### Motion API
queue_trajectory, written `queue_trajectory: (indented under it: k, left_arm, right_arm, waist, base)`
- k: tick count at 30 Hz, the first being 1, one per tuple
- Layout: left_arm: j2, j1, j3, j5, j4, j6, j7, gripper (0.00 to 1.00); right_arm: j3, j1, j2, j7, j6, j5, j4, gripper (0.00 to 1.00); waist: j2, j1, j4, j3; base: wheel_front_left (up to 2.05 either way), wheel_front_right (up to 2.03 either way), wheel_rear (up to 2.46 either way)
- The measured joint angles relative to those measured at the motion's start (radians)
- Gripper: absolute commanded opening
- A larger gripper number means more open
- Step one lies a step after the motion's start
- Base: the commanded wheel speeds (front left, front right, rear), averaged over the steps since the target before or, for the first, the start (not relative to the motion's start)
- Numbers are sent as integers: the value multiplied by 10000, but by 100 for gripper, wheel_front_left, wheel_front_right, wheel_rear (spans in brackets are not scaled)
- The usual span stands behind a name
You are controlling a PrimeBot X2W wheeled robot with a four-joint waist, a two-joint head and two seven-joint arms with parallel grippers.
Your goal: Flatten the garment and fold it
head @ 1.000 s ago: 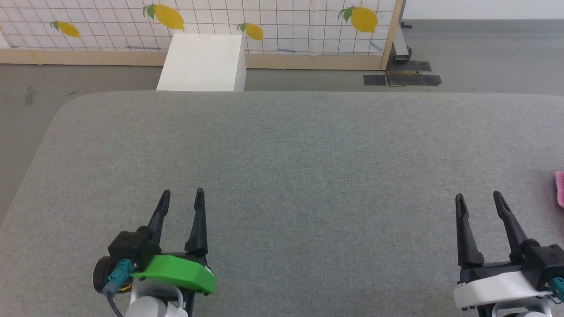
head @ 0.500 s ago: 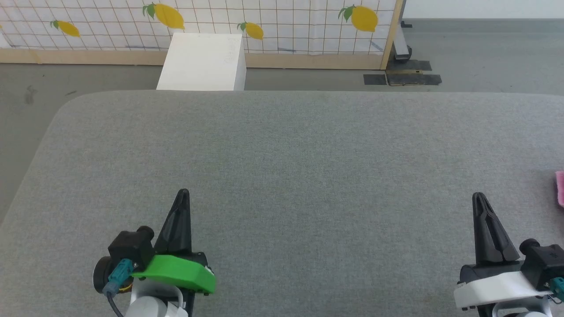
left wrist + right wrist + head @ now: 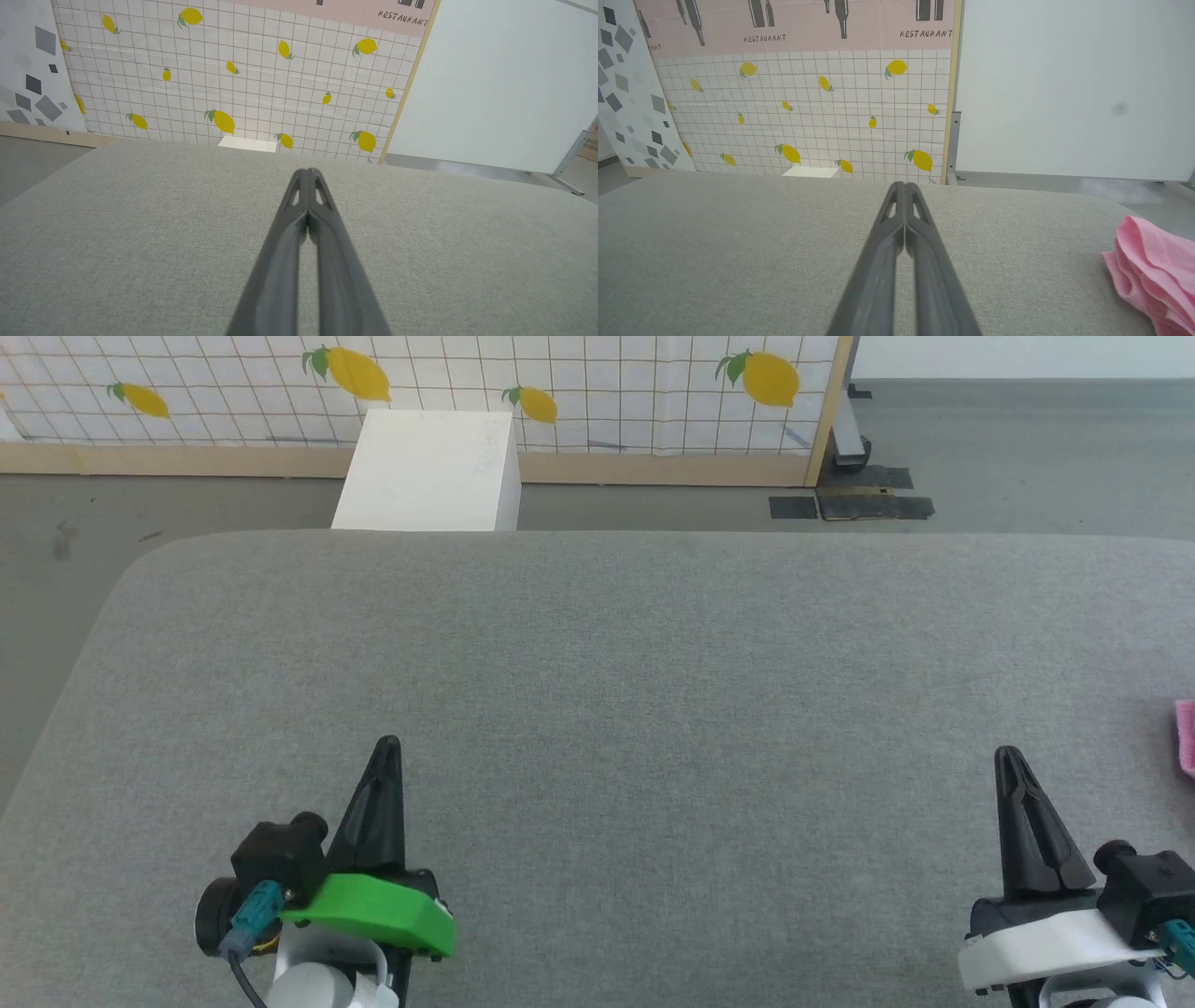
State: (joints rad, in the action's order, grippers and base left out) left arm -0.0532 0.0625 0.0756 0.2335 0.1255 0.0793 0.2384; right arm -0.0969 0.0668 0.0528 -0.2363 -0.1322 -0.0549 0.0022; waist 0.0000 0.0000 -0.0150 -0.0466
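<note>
The garment (image 3: 1150,263) at the table's (image 3: 597,663) right edge looks light and limp (pinch its ribbed band), while left gripper (image 3: 386,747) and right gripper (image 3: 1006,754) sit pressed together, empty.

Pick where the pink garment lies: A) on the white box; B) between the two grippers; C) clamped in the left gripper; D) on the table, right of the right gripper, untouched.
D: the garment lies bunched on the table, clear of the shut right gripper and to its right.

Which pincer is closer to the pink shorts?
Right. The right pincer sits just left of the pink shorts, apart from them; the left pincer is far off to their left.
</note>
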Motion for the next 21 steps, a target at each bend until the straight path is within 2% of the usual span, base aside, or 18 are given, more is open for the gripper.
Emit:
queue_trajectory:
  k: [21]
  left_arm:
    - [0, -7, -132, -324, -213, -107, -439, 0]
  right_arm:
    - [171, -38, 0, 428, 0, 35, 0, 0]
  waist:
    - [0, 0, 27, 85]
  base:
    - [0, 0, 0]
